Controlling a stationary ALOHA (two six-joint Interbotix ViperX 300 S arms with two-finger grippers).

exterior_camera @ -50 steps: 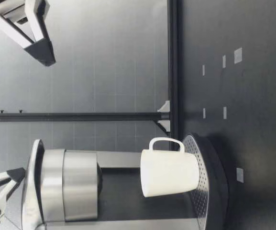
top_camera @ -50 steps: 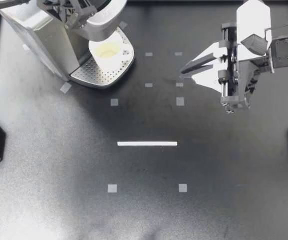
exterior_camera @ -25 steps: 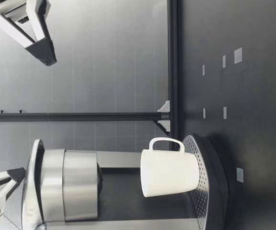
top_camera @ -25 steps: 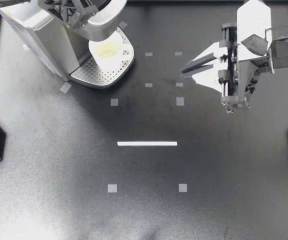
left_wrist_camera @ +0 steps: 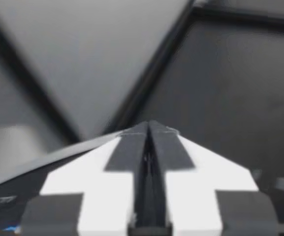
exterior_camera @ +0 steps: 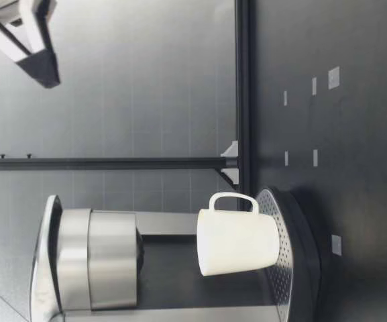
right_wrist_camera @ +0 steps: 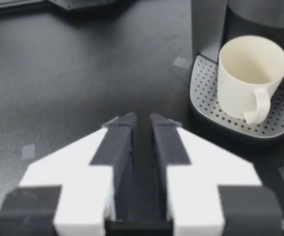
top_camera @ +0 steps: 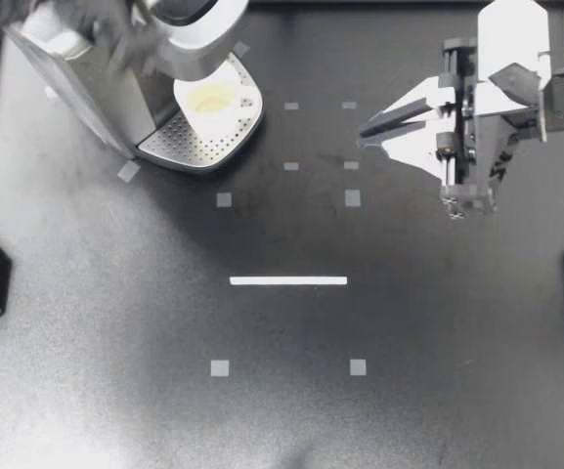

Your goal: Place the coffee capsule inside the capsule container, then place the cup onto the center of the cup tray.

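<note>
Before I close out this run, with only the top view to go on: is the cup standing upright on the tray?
Observer: Yes; the low view shows the cup upright on the cup tray.
Operator: Where does its handle point?
Observer: Toward my right gripper, per the right wrist view.
Operator: Is my left gripper holding anything?
Observer: No; its wrist view shows it shut, with nothing in it.

Cup (top_camera: 210, 98): plain creamy white.
Cup tray (top_camera: 198, 145): silver, dotted all over with small dark holes.
Coffee machine (top_camera: 86, 88): silver and grey.
Desk (top_camera: 409, 322): matte black.
Strip (top_camera: 288, 280): white.
Tape squares (top_camera: 220, 368): pale grey.
Right claw (top_camera: 363, 137): white, with black inner faces.
Left claw (left_wrist_camera: 148, 129): white, with black inner faces.
</note>
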